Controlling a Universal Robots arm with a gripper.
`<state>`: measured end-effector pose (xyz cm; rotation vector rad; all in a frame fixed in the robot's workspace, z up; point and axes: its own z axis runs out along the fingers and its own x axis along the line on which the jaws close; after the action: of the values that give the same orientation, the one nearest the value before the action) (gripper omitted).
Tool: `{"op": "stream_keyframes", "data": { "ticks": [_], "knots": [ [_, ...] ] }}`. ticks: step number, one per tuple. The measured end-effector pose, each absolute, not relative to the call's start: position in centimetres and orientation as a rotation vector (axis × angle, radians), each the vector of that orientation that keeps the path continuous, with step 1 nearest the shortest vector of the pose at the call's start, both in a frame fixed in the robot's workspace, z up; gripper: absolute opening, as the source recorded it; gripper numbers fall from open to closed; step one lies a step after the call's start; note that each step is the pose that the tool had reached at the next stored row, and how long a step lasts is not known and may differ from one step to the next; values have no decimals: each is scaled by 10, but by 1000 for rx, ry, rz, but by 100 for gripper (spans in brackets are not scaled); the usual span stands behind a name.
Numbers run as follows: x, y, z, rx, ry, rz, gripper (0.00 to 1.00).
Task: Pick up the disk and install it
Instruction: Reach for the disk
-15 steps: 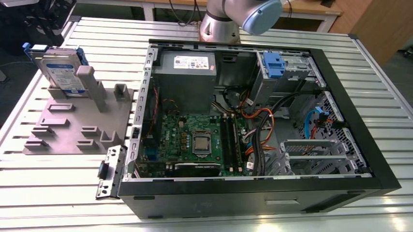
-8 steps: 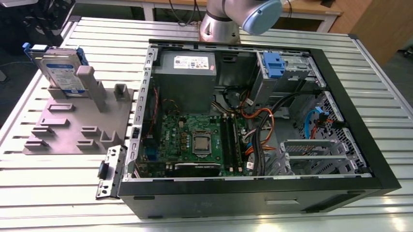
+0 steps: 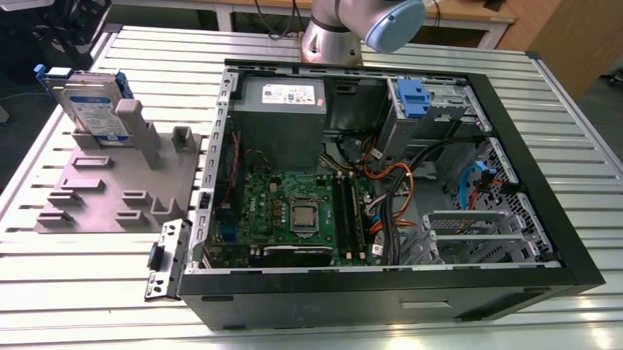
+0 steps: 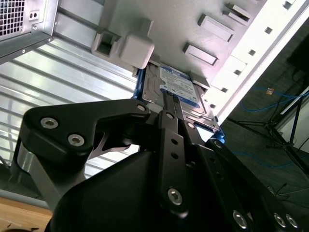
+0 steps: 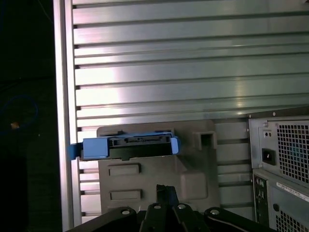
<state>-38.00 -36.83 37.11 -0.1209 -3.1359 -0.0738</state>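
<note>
- On the slatted metal surface (image 3: 78,292), at the exterior view's left, a grey holder plate (image 3: 107,186) lies beside the open computer case (image 3: 389,299).
- The disk (image 3: 93,106) stands on its edge in a slot at the far corner of this plate, with its blue carrier frame around it and its white-and-blue label facing the camera.
- The end effector (image 5: 164,189) hangs over the holder plate near the disk. In the first wrist view a strip of grey plate shows between its tip and the blue frame, so I judge that they are apart.
- Its fingers (image 5: 166,193) look pressed together, with nothing between them: it is clenched and empty.
- Inside the case, a blue clip with a silver cage (image 3: 413,98) sits at the far corner, next to a grey metal box (image 3: 282,102) with a small sticker. No disk is seen in the case.
- My judgement of the progress: the task is at its very beginning. The disk is not yet grasped or lifted from its slot, so both the picking up and the installing are left to do.
</note>
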Motion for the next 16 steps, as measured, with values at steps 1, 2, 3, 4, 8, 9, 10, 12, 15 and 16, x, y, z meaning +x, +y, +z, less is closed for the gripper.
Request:
{"op": "stream_keyframes", "data": {
  "ticks": [1,2,3,4,8,9,10,12,15,16],
  "knots": [
    [-380,-368,371,-121,-3136,-74,11],
    [-381,-368,371,-121,-3136,-74,11],
    [-381,-368,371,-121,-3136,-74,11],
    [-382,-368,371,-121,-3136,-74,11],
    [-383,-368,370,-121,-3136,-74,11],
    [-383,-368,370,-121,-3136,-74,11],
    [-384,-368,370,-121,-3136,-74,11],
    [-384,-368,370,-121,-3136,-74,11],
    [-385,-368,370,-121,-3136,-74,11],
    [-386,-368,370,-121,-3136,-74,11]
  ]
}}
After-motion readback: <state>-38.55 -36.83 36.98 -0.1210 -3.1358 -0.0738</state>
